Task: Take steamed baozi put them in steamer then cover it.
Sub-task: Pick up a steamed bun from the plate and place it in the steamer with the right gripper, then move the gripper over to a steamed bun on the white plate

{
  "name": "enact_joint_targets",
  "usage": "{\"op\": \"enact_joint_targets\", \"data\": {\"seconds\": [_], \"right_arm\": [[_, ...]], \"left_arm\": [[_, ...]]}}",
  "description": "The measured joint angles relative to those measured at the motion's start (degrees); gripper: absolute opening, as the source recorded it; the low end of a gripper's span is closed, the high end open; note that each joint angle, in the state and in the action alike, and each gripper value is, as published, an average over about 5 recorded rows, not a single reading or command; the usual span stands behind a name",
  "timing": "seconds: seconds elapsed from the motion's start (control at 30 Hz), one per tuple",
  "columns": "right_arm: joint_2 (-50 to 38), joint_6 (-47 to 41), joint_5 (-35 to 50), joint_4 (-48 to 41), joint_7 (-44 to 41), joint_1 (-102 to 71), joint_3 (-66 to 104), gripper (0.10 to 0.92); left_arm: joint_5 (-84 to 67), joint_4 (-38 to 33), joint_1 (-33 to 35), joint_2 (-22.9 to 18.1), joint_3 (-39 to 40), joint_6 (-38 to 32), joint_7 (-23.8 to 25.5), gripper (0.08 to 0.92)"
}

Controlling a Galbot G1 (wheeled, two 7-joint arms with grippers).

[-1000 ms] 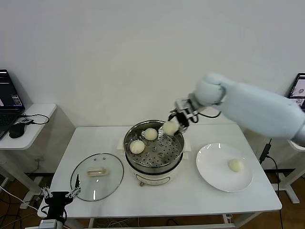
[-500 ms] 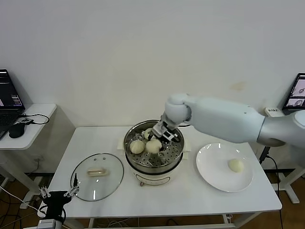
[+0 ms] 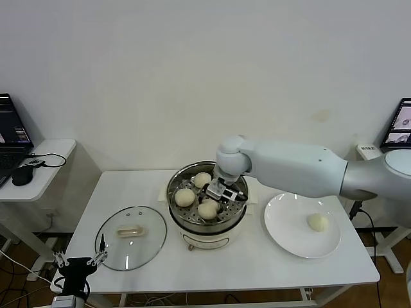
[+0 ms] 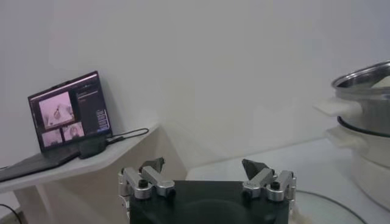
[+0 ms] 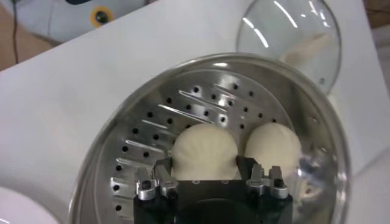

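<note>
The steamer (image 3: 207,200), a shiny round steel pot on a white base, stands uncovered at the middle of the desk, its perforated tray showing. Three smooth cream-white steamed baozi lie on that tray: one at the far side (image 3: 203,180), one on the left (image 3: 185,197), and one at the near side (image 3: 207,210), seemingly resting on the tray. The fourth (image 3: 318,222) lies well apart to the right.

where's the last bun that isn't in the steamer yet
In the head view it lies alone on the white plate, right of the steamer: the bun sits toward the plate's right side.
</note>
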Motion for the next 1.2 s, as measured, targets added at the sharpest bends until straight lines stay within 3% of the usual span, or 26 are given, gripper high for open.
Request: {"op": "enact_joint_targets", "data": {"seconds": [0.27,0.6,0.87,1.2], "right_arm": [[-1.0,0.6,0.7,0.3,0.9,1.1,0.6,0.816],[-7.3,-8.8,4.8,2.8,1.3,4.0,3.8,0.823],[-19.4,-19.4,7.4,6.8,1.3,3.6,6.4,0.823],[-34.2,-22.6,3.2,8.6,-0.5,-5.6,14.1,0.823]], "left_arm": [[0.0,0.2,-0.5,0.4,0.0,0.0,0.0,0.823],[0.1,0.2,-1.3,1.7,-0.5,0.3,0.2,0.823],[0.7,0.4,-1.6,2.5,0.4,0.3,0.3,0.823],[1.4,0.2,-1.4,2.8,1.4,0.4,0.4,0.823]]}}
